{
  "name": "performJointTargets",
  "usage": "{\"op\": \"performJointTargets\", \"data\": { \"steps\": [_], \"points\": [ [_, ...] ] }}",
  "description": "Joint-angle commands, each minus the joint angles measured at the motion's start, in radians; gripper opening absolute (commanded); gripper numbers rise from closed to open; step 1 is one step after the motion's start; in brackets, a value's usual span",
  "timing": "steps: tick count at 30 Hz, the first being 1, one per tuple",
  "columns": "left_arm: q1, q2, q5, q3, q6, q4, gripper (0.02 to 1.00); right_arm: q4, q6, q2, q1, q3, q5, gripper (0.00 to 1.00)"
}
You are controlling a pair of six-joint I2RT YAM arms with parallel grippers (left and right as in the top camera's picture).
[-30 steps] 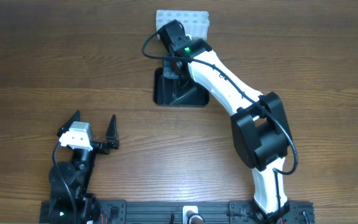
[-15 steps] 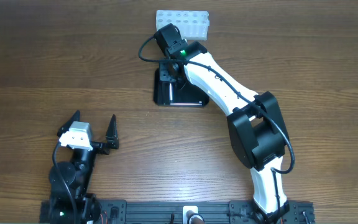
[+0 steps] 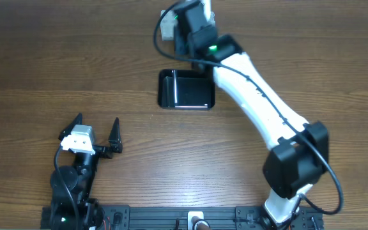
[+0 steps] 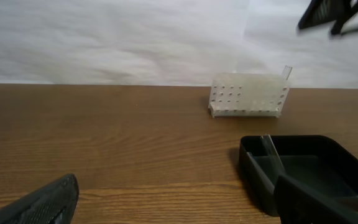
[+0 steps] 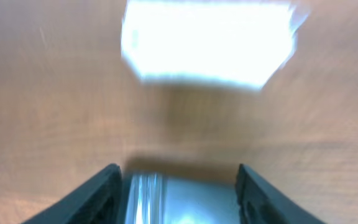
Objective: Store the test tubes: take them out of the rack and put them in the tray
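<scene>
The right gripper (image 5: pixel 179 193), spread and empty, hangs up by the rack, beyond the tray (image 4: pixel 255 169). One tube (image 4: pixel 270 154) lies in the tray; a second tube (image 4: pixel 286 71) stands in the rack.

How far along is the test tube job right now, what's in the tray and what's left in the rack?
Done: one test tube lies in the black tray. In hand: nothing; the right gripper is open and empty, up by the rack. Left: a second tube stands at the rack's end; I cannot tell whether more are inside. The left gripper sits open near its base.
</scene>
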Motion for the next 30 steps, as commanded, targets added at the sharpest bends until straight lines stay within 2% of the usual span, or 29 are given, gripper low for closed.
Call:
{"op": "performJointTargets", "data": {
  "steps": [1, 4, 12, 23, 30],
  "points": [
    [0.005, -0.007, -0.001, -0.004, 0.011, -0.004, 1.000, 0.119, -0.172, 0.045, -0.076, 0.000, 0.074, 0.687],
    [0.005, -0.007, -0.001, -0.004, 0.011, -0.004, 1.000, 0.208, -0.203, 0.105, -0.106, 0.000, 0.074, 0.737],
    [0.005, -0.007, -0.001, -0.004, 0.011, -0.004, 1.000, 0.353, -0.201, 0.246, -0.138, 0.000, 0.065, 0.735],
    [0.005, -0.007, -0.001, -0.004, 0.011, -0.004, 1.000, 0.396, -0.193, 0.305, -0.153, 0.000, 0.031, 0.612],
    [0.005, -0.007, -0.001, -0.004, 0.011, -0.004, 1.000, 0.404, -0.174, 0.326, -0.159, 0.000, 0.024, 0.584]
  ]
}}
